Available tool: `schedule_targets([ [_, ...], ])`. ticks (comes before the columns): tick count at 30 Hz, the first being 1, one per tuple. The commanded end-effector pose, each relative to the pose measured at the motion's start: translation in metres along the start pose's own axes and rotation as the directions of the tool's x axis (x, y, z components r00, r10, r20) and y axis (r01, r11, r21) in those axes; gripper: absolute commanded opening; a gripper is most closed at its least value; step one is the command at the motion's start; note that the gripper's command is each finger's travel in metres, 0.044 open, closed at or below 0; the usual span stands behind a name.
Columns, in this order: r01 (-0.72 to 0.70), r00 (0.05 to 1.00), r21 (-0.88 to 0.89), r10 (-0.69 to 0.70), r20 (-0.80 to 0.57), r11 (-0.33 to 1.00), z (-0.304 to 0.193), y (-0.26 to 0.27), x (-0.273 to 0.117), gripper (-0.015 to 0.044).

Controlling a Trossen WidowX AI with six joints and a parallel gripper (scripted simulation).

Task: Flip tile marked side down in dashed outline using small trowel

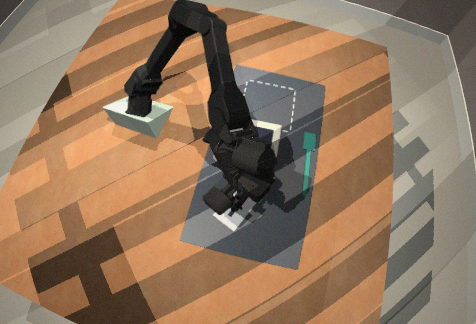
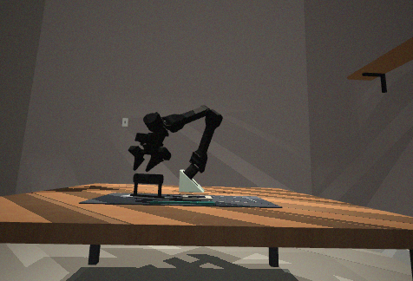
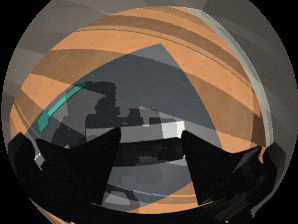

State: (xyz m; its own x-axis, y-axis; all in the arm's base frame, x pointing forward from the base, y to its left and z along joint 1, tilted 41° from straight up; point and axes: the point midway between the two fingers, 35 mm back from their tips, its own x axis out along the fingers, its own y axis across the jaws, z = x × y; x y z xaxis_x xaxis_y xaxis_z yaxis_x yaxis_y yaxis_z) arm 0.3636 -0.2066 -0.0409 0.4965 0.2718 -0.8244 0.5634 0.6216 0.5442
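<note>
Well, open tool (image 1: 235, 209) (image 2: 141, 170) (image 3: 150, 133) — above trowel (image 1: 230, 222) (image 2: 148, 179) (image 3: 150, 152), tile (image 1: 270, 125) (image 2: 207, 197) on mat (image 1: 265, 251) (image 2: 260, 203) (image 3: 160, 75)

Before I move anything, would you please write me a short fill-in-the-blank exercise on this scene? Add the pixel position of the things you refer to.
1. The outline (image 1: 294, 101) (image 2: 247, 199) on the mat (image 1: 265, 248) (image 2: 100, 200) (image 3: 150, 75) is drawn in a ____ line.
2. The long, thin tool (image 1: 307, 166) (image 2: 191, 202) (image 3: 62, 107) near the mat's edge is coloured ____.
3. In the exterior view, the gripper (image 1: 235, 206) (image 2: 142, 170) (image 3: 150, 133) is higher than the black handle (image 2: 148, 179) (image 3: 145, 152), so it hangs ____ it.

Missing words: dashed; teal; above.
</note>
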Motion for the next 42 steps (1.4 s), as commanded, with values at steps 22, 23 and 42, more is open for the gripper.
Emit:
schedule_targets([
  [22, -0.186, 0.977, 0.718, 0.048, 0.207, 0.671, -0.03, 0.011, -0.006, 0.03],
  [23, -0.197, 0.975, 0.738, 0.052, 0.215, 0.645, -0.031, 0.012, -0.006, 0.03],
  [42, -0.343, 0.933, 0.937, 0.143, 0.331, 0.071, -0.063, 0.029, -0.011, 0.03],
])
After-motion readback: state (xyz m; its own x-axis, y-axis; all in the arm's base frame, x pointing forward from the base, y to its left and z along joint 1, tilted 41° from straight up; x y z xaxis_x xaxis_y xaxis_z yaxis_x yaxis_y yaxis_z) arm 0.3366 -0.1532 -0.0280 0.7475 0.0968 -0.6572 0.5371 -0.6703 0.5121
